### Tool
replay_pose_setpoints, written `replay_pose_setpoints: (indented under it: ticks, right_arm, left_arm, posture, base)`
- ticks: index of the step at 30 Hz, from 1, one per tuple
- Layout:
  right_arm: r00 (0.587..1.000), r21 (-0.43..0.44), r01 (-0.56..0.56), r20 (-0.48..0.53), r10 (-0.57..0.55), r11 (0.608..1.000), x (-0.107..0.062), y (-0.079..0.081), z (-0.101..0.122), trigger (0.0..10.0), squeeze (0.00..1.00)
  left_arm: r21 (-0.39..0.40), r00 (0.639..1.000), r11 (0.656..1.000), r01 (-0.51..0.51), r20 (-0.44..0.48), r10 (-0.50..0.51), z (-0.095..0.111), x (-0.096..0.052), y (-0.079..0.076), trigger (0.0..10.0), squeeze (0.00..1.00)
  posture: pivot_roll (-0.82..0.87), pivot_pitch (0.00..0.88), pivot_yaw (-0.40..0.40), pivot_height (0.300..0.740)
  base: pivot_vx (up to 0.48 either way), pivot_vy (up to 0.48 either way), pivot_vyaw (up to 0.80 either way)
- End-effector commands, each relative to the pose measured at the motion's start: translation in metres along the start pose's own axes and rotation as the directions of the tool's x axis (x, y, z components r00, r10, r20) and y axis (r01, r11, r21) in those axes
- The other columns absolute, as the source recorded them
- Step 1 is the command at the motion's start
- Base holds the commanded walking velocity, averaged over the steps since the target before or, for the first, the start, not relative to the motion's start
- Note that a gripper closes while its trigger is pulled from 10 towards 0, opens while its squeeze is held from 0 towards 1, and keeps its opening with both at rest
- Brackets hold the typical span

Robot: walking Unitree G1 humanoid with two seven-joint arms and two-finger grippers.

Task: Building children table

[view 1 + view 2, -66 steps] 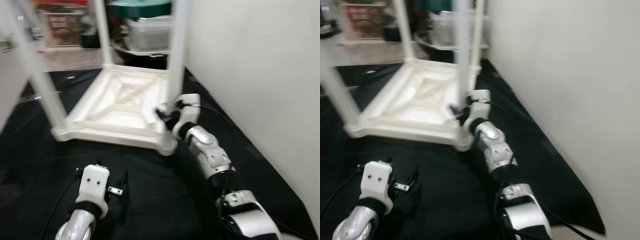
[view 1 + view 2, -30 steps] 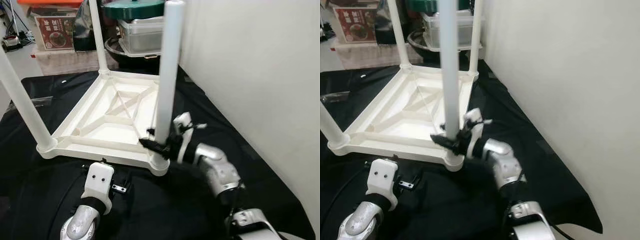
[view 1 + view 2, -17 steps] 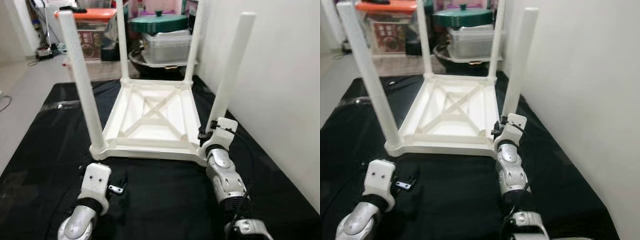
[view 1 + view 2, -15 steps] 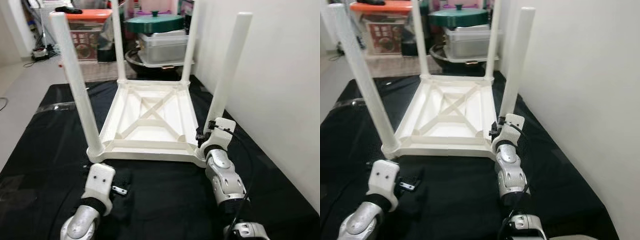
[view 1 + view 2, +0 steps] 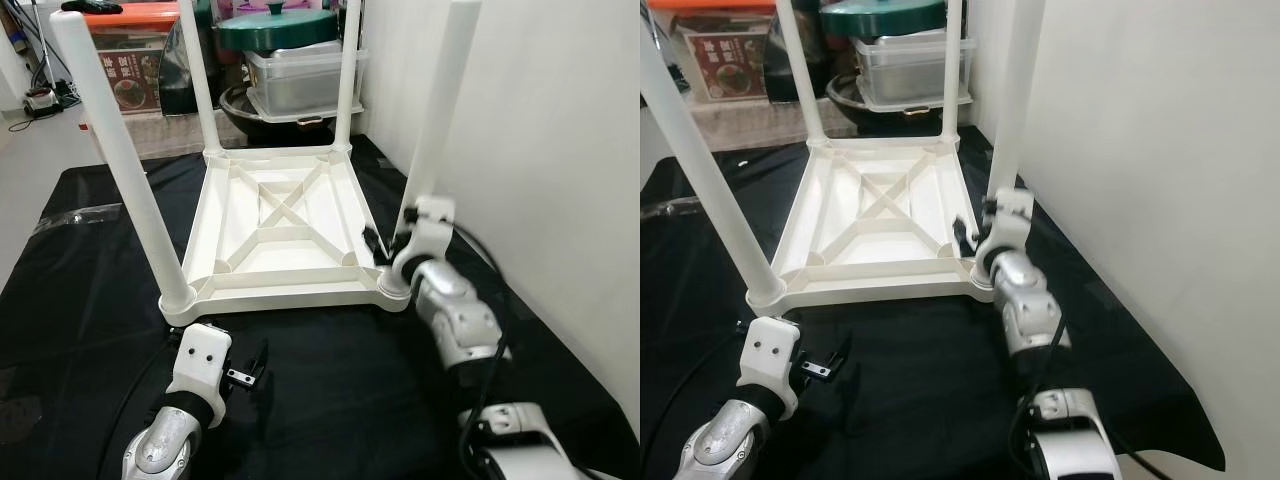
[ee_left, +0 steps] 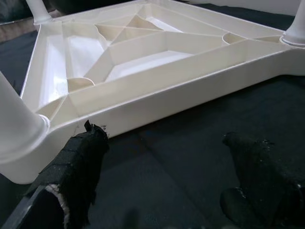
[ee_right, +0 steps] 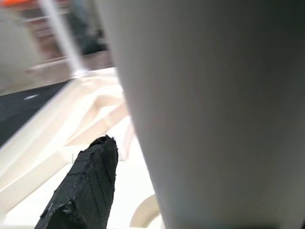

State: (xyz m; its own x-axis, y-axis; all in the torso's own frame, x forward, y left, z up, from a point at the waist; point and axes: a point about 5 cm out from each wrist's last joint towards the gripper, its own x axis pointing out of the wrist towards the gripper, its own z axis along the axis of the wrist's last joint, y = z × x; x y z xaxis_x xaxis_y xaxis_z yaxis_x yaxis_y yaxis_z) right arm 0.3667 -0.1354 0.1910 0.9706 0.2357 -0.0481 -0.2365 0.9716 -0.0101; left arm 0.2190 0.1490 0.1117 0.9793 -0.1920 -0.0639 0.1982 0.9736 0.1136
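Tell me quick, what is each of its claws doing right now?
Left gripper: open, empty, above the black cloth.
Right gripper: around the white plastic table leg; cannot tell if clamped.

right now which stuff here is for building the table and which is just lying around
For the job:
- white tabletop, upside down on the black cloth
- four white legs, e.g. the near right leg
- right gripper at that leg's base
- left gripper, open, above the black cloth

Lying about:
- green pot lid
- metal tray
- orange box

Silver arms, white wrist housings, black cables
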Motion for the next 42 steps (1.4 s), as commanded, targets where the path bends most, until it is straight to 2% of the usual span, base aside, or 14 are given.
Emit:
replay_pose_setpoints:
  ticks: [1, 6, 15, 16, 21, 24, 27, 32, 33, 37, 38, 39, 41, 42]
  right_arm:
    - [0.977, -0.032, -0.209, 0.038, 0.211, 0.977, 0.000, 0.017, 0.012, 10.0, 0.00]
    - [0.883, -0.099, -0.458, 0.060, 0.465, 0.883, -0.003, 0.027, 0.017, 10.0, 0.00]
    - [0.363, -0.093, -0.931, -0.139, 0.921, 0.353, -0.029, 0.071, -0.029, 10.0, 0.00]
    - [0.337, -0.070, -0.941, -0.122, 0.933, 0.331, -0.031, 0.081, -0.031, 3.6, 0.00]
    - [0.585, -0.078, -0.811, -0.135, 0.799, 0.581, -0.009, 0.090, -0.040, 0.0, 0.00]
    - [0.955, -0.034, -0.191, -0.238, 0.178, 0.981, 0.019, 0.043, -0.057, 0.0, 0.00]
    - [0.880, -0.017, 0.333, -0.353, -0.317, 0.943, 0.001, -0.005, -0.077, 0.0, 0.00]
    - [0.911, -0.008, 0.241, -0.343, -0.229, 0.971, -0.025, 0.017, -0.078, 0.0, 0.00]
    - [0.955, 0.023, 0.039, -0.295, -0.031, 0.999, -0.026, 0.040, -0.070, 10.0, 0.00]
    - [0.941, 0.092, -0.299, -0.139, 0.309, 0.950, -0.031, 0.071, -0.048, 10.0, 0.00]
    - [0.942, 0.083, -0.322, -0.076, 0.328, 0.943, -0.030, 0.072, -0.039, 10.0, 0.07]
    - [0.922, 0.074, -0.381, -0.043, 0.385, 0.922, -0.026, 0.071, -0.030, 10.0, 1.00]
    - [0.906, 0.062, -0.420, -0.033, 0.423, 0.905, -0.023, 0.070, -0.025, 10.0, 1.00]
    - [0.873, 0.029, -0.487, -0.007, 0.488, 0.873, -0.020, 0.068, -0.012, 10.0, 0.00]
  left_arm:
    - [-0.002, 1.000, 1.000, -0.002, -0.007, 0.002, -0.002, -0.002, -0.001, 10.0, 0.00]
    - [-0.004, 1.000, 1.000, 0.005, -0.002, -0.005, -0.001, 0.000, -0.001, 10.0, 0.00]
    - [0.013, 1.000, 1.000, 0.012, 0.014, -0.012, 0.002, 0.006, 0.000, 10.0, 0.00]
    - [0.011, 1.000, 1.000, 0.001, 0.012, -0.001, 0.002, 0.003, 0.001, 10.0, 0.00]
    - [0.014, 1.000, 1.000, -0.008, -0.001, 0.008, -0.001, -0.002, 0.002, 10.0, 0.00]
    - [0.011, 1.000, 1.000, -0.009, -0.006, 0.009, -0.003, -0.003, 0.002, 10.0, 0.00]
    - [0.009, 1.000, 1.000, 0.002, 0.000, -0.002, -0.001, -0.001, -0.001, 10.0, 0.00]
    - [-0.001, 1.000, 1.000, 0.008, 0.008, -0.008, 0.001, 0.001, -0.002, 10.0, 0.00]
    - [-0.001, 1.000, 1.000, 0.015, 0.007, -0.015, 0.000, 0.003, -0.003, 10.0, 0.00]
    - [0.002, 0.999, 0.999, 0.037, 0.010, -0.037, 0.000, 0.007, -0.007, 10.0, 0.00]
    - [0.001, 0.999, 0.999, 0.045, 0.014, -0.045, 0.001, 0.008, -0.008, 10.0, 0.00]
    - [0.005, 0.999, 0.999, 0.049, 0.020, -0.049, 0.003, 0.010, -0.008, 10.0, 0.00]
    - [0.006, 0.998, 0.999, 0.050, 0.024, -0.050, 0.004, 0.010, -0.007, 10.0, 0.00]
    - [0.009, 0.999, 0.999, 0.037, 0.025, -0.038, 0.004, 0.010, -0.004, 10.0, 0.00]
  posture:
    - [0.12, 0.000, -0.043, 0.740]
    - [0.12, 0.000, -0.039, 0.740]
    - [0.16, 0.000, -0.073, 0.740]
    - [0.16, 0.000, -0.077, 0.740]
    - [0.16, 0.000, -0.078, 0.740]
    - [0.14, 0.000, -0.069, 0.740]
    - [0.14, 0.000, -0.067, 0.740]
    - [0.11, 0.000, -0.048, 0.740]
    - [0.11, 0.000, -0.044, 0.740]
    - [0.09, 0.000, -0.030, 0.740]
    - [0.09, 0.000, -0.033, 0.740]
    - [0.10, 0.000, -0.038, 0.740]
    - [0.11, 0.000, -0.044, 0.740]
    - [0.11, 0.000, -0.052, 0.740]
  base:
    - [0.000, 0.000, 0.00]
    - [0.000, 0.000, 0.00]
    - [0.000, 0.000, 0.00]
    - [0.000, 0.000, 0.00]
    - [0.000, 0.000, 0.00]
    - [0.000, 0.000, 0.00]
    - [0.000, 0.000, 0.00]
    - [0.000, 0.000, 0.00]
    - [0.000, 0.000, 0.00]
    - [0.000, 0.000, 0.00]
    - [0.000, 0.000, 0.00]
    - [0.000, 0.000, 0.00]
    - [0.000, 0.000, 0.00]
    - [0.000, 0.000, 0.00]
